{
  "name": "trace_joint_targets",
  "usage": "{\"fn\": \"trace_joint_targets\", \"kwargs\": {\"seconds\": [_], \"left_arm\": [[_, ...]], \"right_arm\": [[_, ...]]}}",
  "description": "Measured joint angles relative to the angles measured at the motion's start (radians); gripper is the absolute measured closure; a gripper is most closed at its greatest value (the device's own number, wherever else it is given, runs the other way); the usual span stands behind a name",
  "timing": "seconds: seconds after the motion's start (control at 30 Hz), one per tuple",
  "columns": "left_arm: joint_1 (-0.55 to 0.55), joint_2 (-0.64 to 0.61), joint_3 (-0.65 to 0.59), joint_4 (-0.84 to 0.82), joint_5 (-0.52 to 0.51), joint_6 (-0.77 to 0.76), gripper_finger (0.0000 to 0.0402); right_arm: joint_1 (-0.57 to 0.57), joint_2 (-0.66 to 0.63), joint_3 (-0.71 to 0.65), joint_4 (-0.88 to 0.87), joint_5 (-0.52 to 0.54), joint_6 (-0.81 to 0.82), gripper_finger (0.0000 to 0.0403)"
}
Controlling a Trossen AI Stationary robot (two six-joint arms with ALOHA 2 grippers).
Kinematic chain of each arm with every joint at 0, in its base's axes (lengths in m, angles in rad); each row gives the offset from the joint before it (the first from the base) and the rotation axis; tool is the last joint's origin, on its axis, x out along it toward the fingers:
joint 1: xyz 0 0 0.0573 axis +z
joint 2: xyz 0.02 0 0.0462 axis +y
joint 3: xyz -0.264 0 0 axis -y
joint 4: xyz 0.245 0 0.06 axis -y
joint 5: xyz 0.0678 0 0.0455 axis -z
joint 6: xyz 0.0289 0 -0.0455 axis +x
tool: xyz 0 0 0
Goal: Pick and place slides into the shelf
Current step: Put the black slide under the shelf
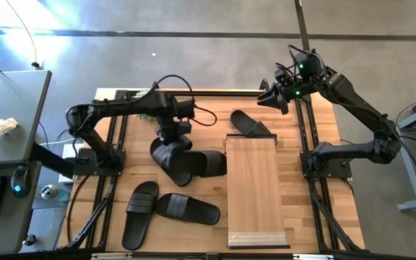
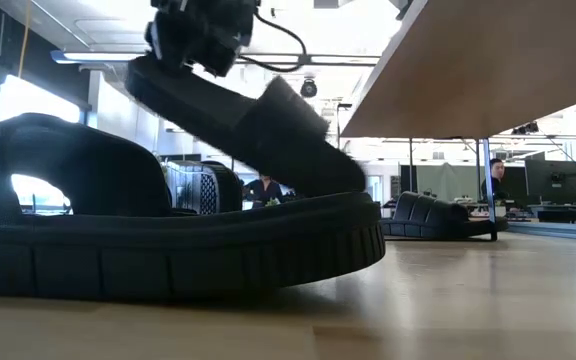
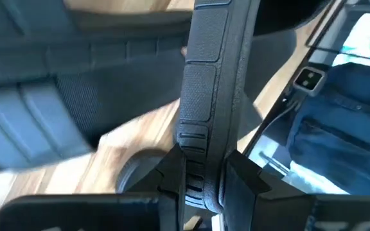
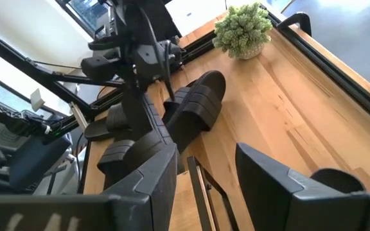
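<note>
My left gripper (image 1: 170, 136) is over the table's middle, shut on a black slide (image 1: 170, 154) that tilts in the low view (image 2: 258, 120). A second slide (image 1: 206, 163) lies right beside it. Two more slides (image 1: 141, 214) (image 1: 188, 208) lie near the front left, and one (image 1: 251, 123) lies at the far side next to the shelf. The light-wood shelf (image 1: 255, 191) stands right of centre; its plank top shows from below in the low view (image 2: 468, 70). My right gripper (image 4: 207, 186) is open and empty, raised over the far right corner (image 1: 269, 95). My left gripper pinches the slide's sole by its rim (image 3: 201, 138) between its two fingers (image 3: 172, 183), near one end of the slide. The fingers come from above. The slide hangs tilted, held end (image 2: 168, 75) up and free end (image 2: 333, 175) low over another slide; whether they touch I cannot tell.
A small green plant (image 4: 243, 29) stands at the table's far edge behind my left arm. A large slide (image 2: 168, 240) lies close in front of the low camera. Dark frame rails (image 1: 305, 137) run along both table sides. A person (image 2: 495, 180) shows in the room behind.
</note>
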Motion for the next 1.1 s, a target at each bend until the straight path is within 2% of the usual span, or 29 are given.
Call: {"fn": "trace_joint_targets", "kwargs": {"seconds": [0.23,0.67,0.8,0.93,1.1], "left_arm": [[0.000,0.069,0.000,0.156,0.070,-0.065,0.0348],[-0.027,0.201,0.000,0.342,0.075,-0.142,0.0348],[-0.033,0.230,0.000,0.450,0.096,-0.186,0.0348],[-0.032,0.248,0.000,0.538,0.101,-0.225,0.0348],[-0.034,0.268,0.001,0.585,0.099,-0.229,0.0348]], "right_arm": [[0.000,0.000,0.000,-0.002,0.000,-0.001,0.0253],[0.003,0.000,0.000,-0.024,-0.001,-0.002,0.0253],[0.003,0.001,0.000,-0.070,-0.001,-0.013,0.0253],[-0.004,-0.009,0.021,-0.270,0.036,-0.031,0.0253],[0.012,-0.032,0.065,-0.627,0.296,-0.107,0.0253]]}}
